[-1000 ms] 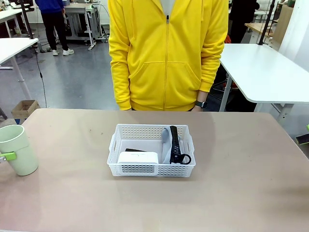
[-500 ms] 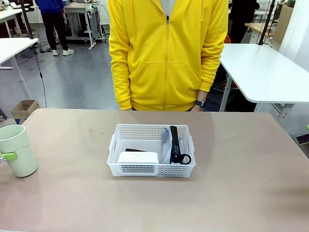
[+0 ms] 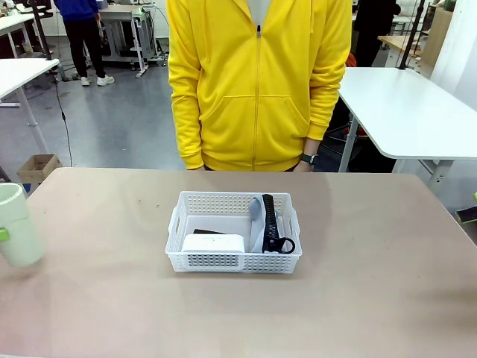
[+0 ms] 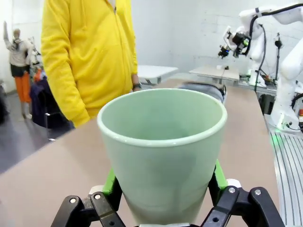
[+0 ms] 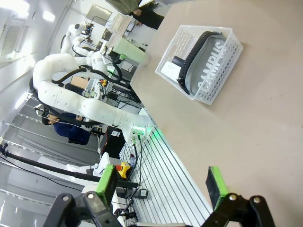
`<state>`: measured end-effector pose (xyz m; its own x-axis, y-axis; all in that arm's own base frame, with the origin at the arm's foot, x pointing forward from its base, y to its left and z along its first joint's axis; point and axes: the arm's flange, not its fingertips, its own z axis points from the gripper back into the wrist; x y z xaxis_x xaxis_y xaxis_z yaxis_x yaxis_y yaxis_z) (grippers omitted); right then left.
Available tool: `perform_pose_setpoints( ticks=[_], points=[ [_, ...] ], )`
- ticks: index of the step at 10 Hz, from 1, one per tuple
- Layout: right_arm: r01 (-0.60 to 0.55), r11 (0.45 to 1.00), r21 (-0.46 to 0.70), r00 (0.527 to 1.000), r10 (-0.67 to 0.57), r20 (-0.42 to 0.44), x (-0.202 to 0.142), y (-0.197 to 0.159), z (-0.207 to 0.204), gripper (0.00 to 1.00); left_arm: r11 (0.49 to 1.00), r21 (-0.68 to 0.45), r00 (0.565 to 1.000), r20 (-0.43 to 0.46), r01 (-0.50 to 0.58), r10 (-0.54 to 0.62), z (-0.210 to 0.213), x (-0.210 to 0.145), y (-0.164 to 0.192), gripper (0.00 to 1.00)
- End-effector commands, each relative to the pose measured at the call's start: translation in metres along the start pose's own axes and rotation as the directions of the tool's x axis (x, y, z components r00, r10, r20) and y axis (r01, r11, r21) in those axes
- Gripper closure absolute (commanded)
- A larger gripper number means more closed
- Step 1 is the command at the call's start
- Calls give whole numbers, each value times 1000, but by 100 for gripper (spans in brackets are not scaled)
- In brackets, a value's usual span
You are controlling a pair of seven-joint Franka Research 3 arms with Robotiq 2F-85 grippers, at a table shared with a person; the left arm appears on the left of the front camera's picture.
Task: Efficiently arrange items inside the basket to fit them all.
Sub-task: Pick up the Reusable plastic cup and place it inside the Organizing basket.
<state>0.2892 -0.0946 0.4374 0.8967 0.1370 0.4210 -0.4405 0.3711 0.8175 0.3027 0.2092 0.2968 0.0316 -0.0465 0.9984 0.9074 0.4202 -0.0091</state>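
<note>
cup: cut by left edge | stapler: mostly behind box

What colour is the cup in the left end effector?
Pale green; the cup shows best in the left wrist view, clamped by the left end effector.

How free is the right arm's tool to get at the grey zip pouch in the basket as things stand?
Probably free: the right tool is open and empty, and the pouch stands uncovered at the right end of the basket, nothing above it.
</note>
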Motion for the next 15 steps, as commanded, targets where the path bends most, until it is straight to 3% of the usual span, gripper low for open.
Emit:
perform_pose_setpoints(
  ticks=[1,3,4,5,6,7,11,12,13,14,15],
  points=[
    [17,1000,15,1000,-17,17,2,5,0,0,987,138,997,13,77,-80,14,74,-34,100],
    [17,1000,15,1000,-17,17,2,5,0,0,982,180,997,-60,55,-45,21,122,-46,100],
    [17,1000,15,1000,-17,17,2,5,0,0,984,169,997,-75,47,-35,27,131,-48,69],
    [17,1000,15,1000,-17,17,2,5,0,0,985,170,998,-51,43,-35,34,128,-50,68],
    [17,1000,15,1000,-17,17,2,5,0,0,979,201,999,-31,29,-23,46,119,-50,100],
    [17,1000,15,1000,-17,17,2,5,0,0,980,186,996,-50,76,-68,41,138,-44,100],
    [17,1000,15,1000,-17,17,2,5,0,0,980,186,996,-50,76,-68,41,138,-44,100],
    [17,1000,15,1000,-17,17,2,5,0,0,981,187,998,-47,59,-51,42,136,-43,12],
    [17,1000,15,1000,-17,17,2,5,0,0,987,155,999,-7,48,-47,29,141,-51,12],
    [17,1000,15,1000,-17,17,2,5,0,0,990,123,996,-70,71,-62,-5,158,-52,12],
    [17,1000,15,1000,-17,17,2,5,0,0,991,0,975,-177,136,-134,-66,184,-47,12]
  ],
)
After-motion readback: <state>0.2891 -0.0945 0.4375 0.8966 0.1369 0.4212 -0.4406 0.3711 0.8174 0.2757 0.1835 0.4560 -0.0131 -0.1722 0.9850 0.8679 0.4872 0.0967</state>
